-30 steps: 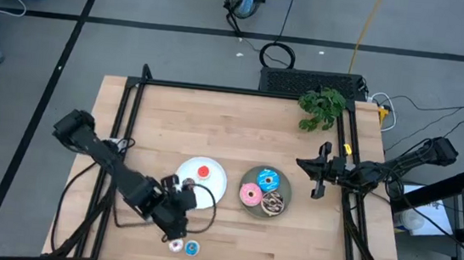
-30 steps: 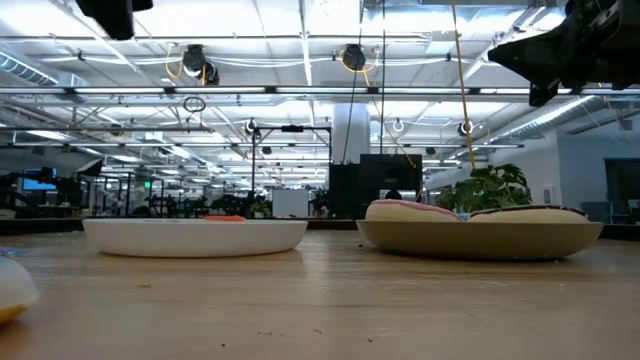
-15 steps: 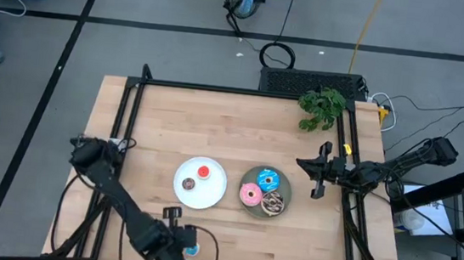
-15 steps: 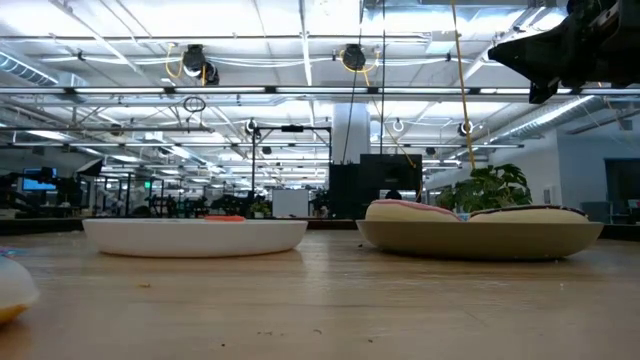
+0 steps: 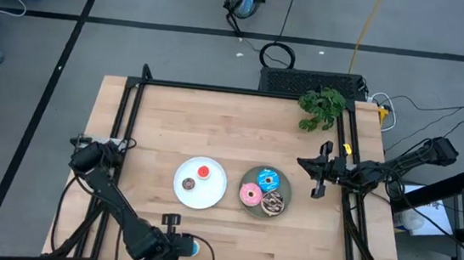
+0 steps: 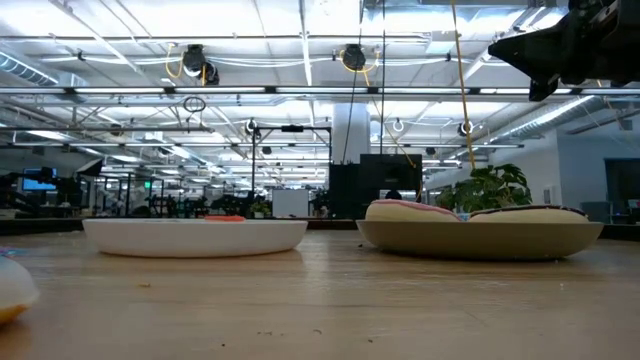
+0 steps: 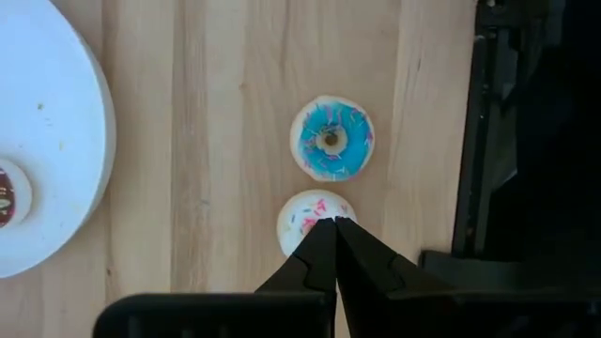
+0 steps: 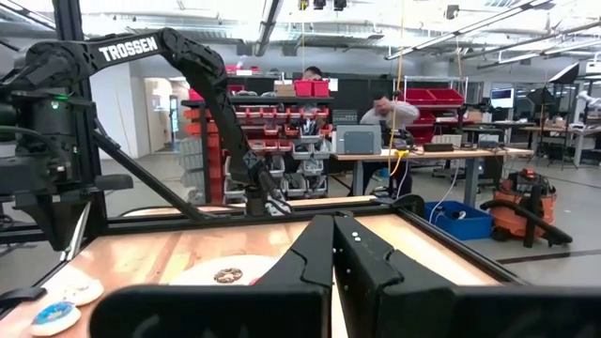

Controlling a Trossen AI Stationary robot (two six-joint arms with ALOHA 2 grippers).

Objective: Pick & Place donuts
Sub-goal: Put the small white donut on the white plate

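Wooden tabletop (image 5: 215, 128) fills the middle of the room. At its six-o'clock edge the left gripper (image 7: 331, 223) hangs with fingers pressed together, empty, over the tiny pink-white donut (image 7: 312, 215); the tiny blue donut (image 7: 331, 139) sits just beside it. White plate (image 5: 211, 192) holds tiny red (image 5: 203, 172) and brown (image 5: 188, 183) donuts. Grey plate (image 5: 286, 191), toward three o'clock, carries the larger three. Right gripper (image 5: 318, 189) waits pressed together at three o'clock.
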